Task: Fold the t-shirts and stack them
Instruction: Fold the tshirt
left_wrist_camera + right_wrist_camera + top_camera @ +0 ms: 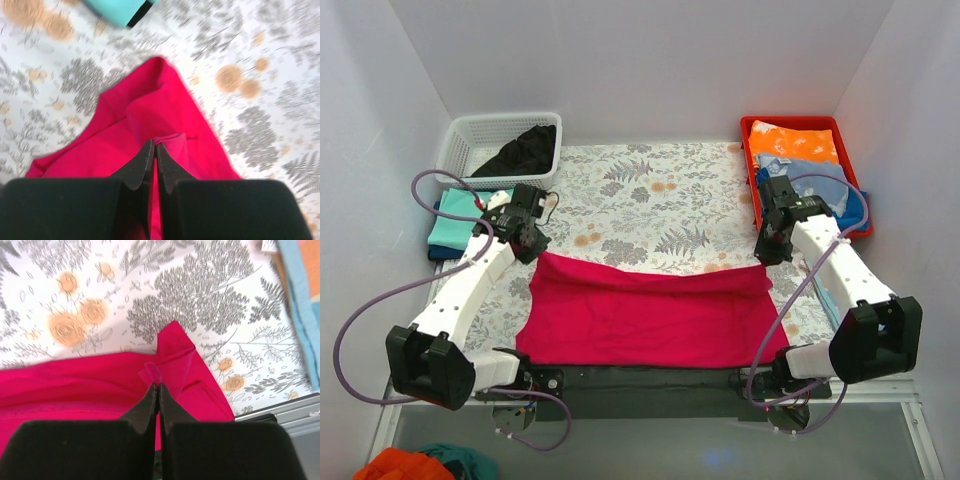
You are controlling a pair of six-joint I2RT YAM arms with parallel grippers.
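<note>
A crimson-red t-shirt (645, 312) lies folded across the near part of the floral table, a wide band from left to right. My left gripper (532, 245) is shut on its far left corner (165, 137). My right gripper (767, 253) is shut on its far right corner (156, 374). Both hold a pinch of red cloth between closed fingers, the corners lifted a little. A folded teal t-shirt (452, 230) lies on a dark blue one at the left edge, also in the left wrist view (116, 9). A black t-shirt (523, 152) sits in the white basket.
A white basket (470, 135) stands at the back left. A red tray (752, 158) at the back right holds orange (792, 140) and light blue clothes. A dark strip (640, 378) runs along the near table edge. Orange and teal cloth (415, 465) lies below the table at the bottom left.
</note>
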